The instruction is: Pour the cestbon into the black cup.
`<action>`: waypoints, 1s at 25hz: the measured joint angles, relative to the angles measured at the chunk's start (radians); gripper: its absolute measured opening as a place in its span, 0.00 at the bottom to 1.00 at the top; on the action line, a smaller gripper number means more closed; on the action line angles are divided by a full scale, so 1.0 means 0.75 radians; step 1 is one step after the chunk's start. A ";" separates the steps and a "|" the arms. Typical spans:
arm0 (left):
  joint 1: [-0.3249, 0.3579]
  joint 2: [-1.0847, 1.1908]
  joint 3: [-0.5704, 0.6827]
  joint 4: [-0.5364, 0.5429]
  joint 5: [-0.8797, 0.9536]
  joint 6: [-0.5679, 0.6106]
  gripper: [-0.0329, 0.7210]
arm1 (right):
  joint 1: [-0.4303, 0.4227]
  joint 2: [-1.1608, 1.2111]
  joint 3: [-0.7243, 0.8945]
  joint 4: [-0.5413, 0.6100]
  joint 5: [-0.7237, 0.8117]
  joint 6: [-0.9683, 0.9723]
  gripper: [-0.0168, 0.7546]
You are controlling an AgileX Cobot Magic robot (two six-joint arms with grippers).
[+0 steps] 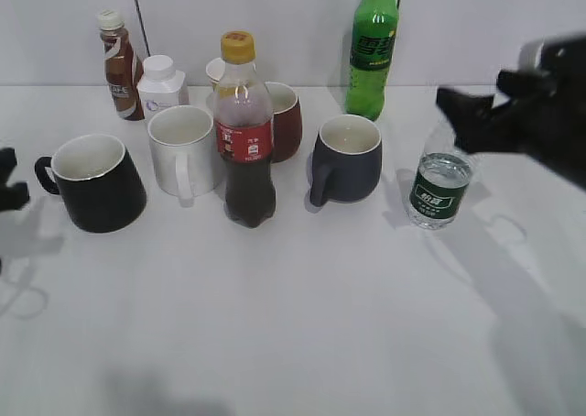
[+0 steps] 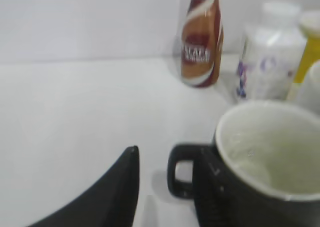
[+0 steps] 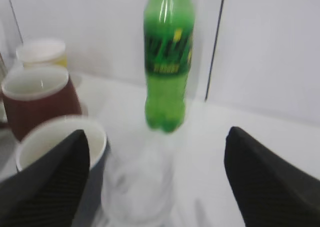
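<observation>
Clear plastic, the cestbon [image 1: 441, 189] stood upright on the white desk [image 1: 302, 324] at 3 o'clock from the grey-blue mug [image 1: 346, 158]. My right claw [image 3: 155, 177] had its fingers spread wide either side of the bottle's top, not touching. The black cup [image 1: 92, 182] sat far off at 9 o'clock. I saw one finger [image 2: 107, 197] of the left claw [image 1: 9, 182] beside the cup's handle; that claw was part open.

labels on cestbon [image 1: 442, 192] and other bottles, all unreadable
</observation>
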 joint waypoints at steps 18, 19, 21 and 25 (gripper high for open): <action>0.000 -1.706 -0.331 -0.070 2.206 -0.055 0.71 | 0.000 -1.547 -0.001 -0.084 1.822 0.198 0.84; 0.000 -1.782 -0.348 -0.073 2.296 -0.055 0.71 | 0.000 -1.623 -0.001 -0.040 1.929 0.146 0.84; 0.000 -1.886 -0.367 -0.076 2.466 -0.055 0.71 | 0.000 -1.752 -0.001 0.087 2.182 0.013 0.83; 0.000 -2.032 -0.370 -0.079 2.741 -0.055 0.71 | 0.000 -1.970 -0.006 0.198 2.573 -0.108 0.82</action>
